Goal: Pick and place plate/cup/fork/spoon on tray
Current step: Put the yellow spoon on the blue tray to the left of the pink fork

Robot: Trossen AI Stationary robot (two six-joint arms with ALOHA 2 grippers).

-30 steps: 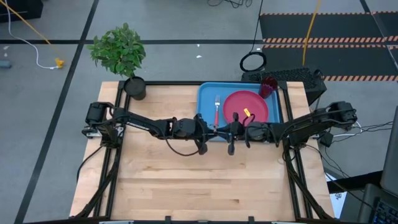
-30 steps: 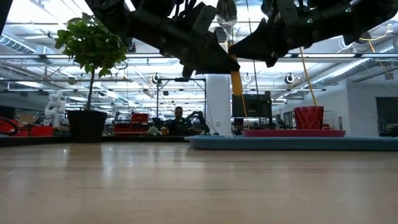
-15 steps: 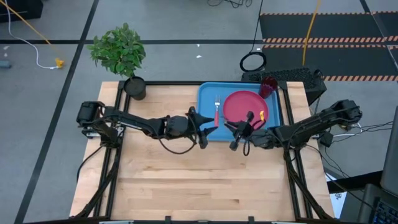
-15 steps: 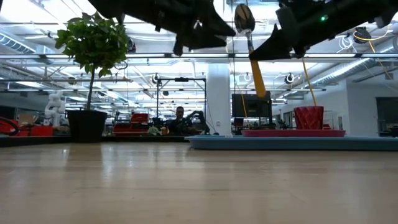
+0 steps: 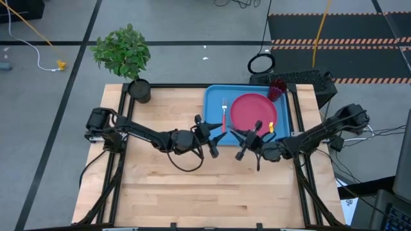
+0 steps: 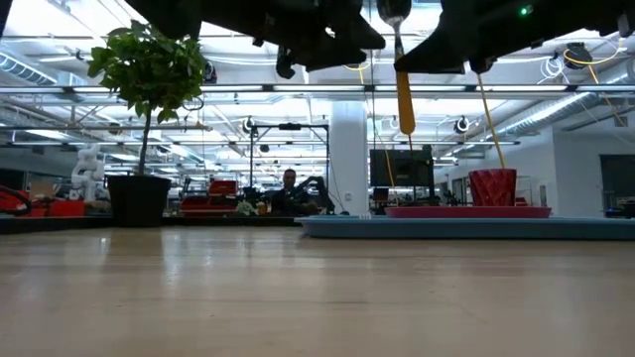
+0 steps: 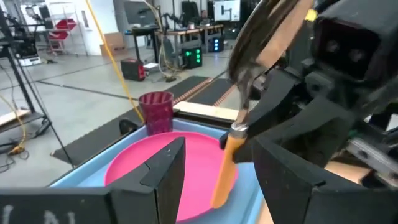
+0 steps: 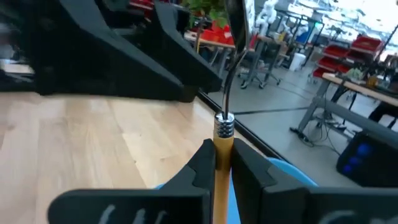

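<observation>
The light-blue tray (image 5: 215,96) lies at the table's far right. On it are the pink plate (image 5: 250,108), the fork (image 5: 224,114) left of the plate, and the maroon cup (image 5: 277,88) at the far right corner. My right gripper (image 5: 260,133) is shut on the orange-handled spoon (image 6: 402,79), high above the tray's near edge. My left gripper (image 5: 209,136) hangs open just left of it. In the left wrist view its fingers (image 7: 166,177) stand on either side of the spoon's handle (image 7: 225,171) without touching it. My right gripper pinches the spoon's orange handle (image 8: 222,163) between its two fingers, just below the metal collar. The spoon stands almost upright and is lifted clear. Its bowl (image 6: 394,12) is at the top, and the handle's free end (image 6: 405,114) hangs below the fingers.
A potted plant (image 5: 128,58) stands at the table's far left corner. Bare wooden tabletop (image 5: 192,186) stretches along the near side and the left. A black keyboard-like object (image 5: 308,78) sits beyond the tray's far right corner.
My left gripper has opened, let go of the spoon and risen. My right gripper has kept hold and carried the spoon up and toward the right. The spoon has stayed nearly upright.
</observation>
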